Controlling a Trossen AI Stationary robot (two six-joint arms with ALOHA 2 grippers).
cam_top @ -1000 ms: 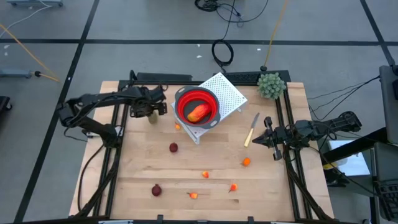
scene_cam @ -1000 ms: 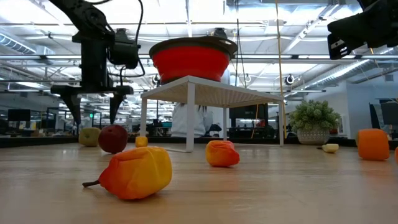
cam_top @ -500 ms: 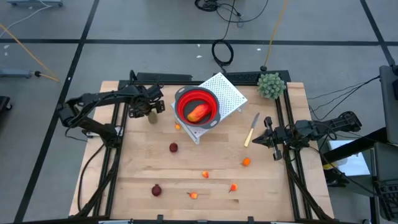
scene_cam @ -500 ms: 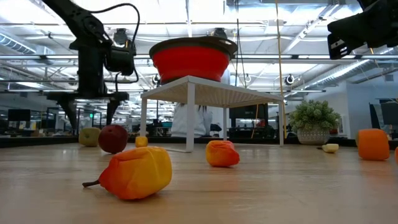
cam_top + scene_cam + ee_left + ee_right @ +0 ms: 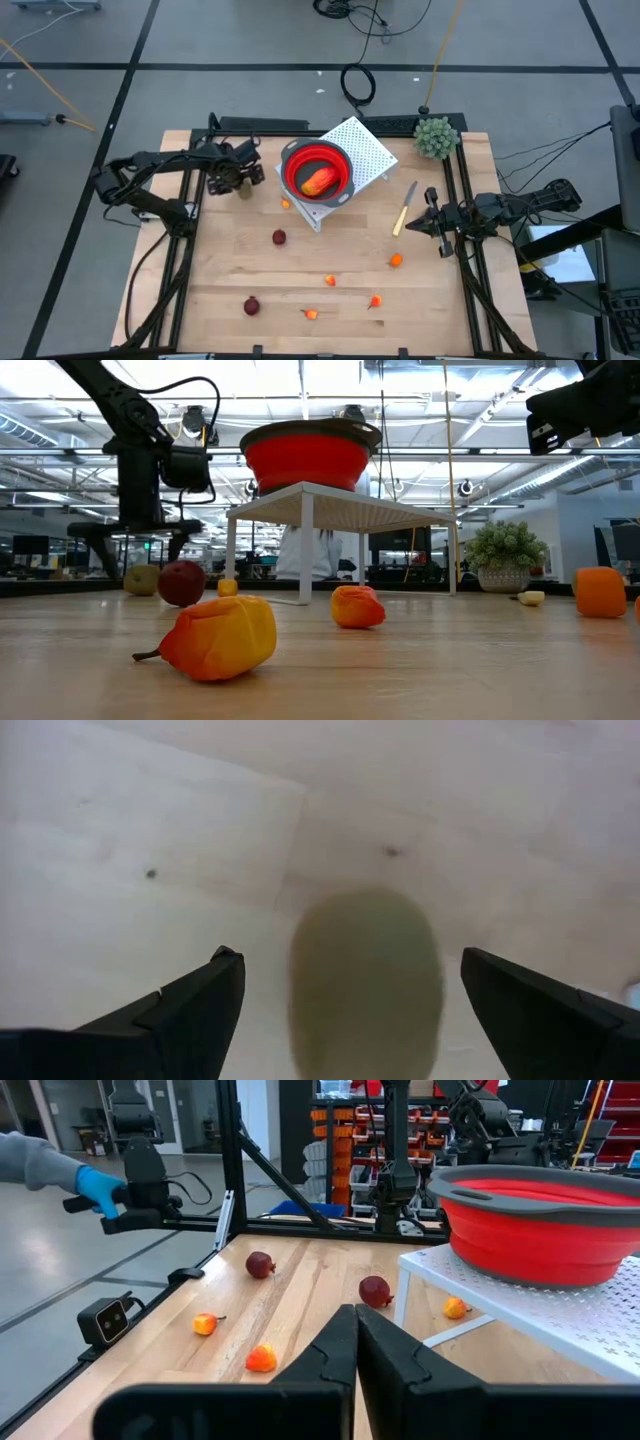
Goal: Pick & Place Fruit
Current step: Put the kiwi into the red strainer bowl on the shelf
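My left gripper point(image 5: 233, 180) point(image 5: 350, 956) is open and hangs just above the brown oval point(image 5: 244, 190) point(image 5: 365, 982), one finger on either side, touching nothing. The oval lies on the table by the far left, left of the dark red ball point(image 5: 181, 582) in the low view. The red-and-yellow piece point(image 5: 318, 181) lies inside the red bowl point(image 5: 317, 170) on a white perforated stand point(image 5: 365, 150). Two dark red balls point(image 5: 279, 237) point(image 5: 251, 305) and several orange bits point(image 5: 331, 281) lie on the wood. My right gripper point(image 5: 433, 227) point(image 5: 355, 1332) is shut and waits at the right edge.
A pale-handled knife point(image 5: 405, 208) lies right of the stand, and a green bushy plant point(image 5: 436, 137) sits at the far right corner. The stand's legs point(image 5: 306, 545) rise right of the left gripper. A person's blue-gloved hand point(image 5: 92, 1186) shows beyond the table.
My left gripper has come down toward the brown oval and shifted slightly toward the table's left edge, its fingers staying open. The fruit and the right arm have kept still.
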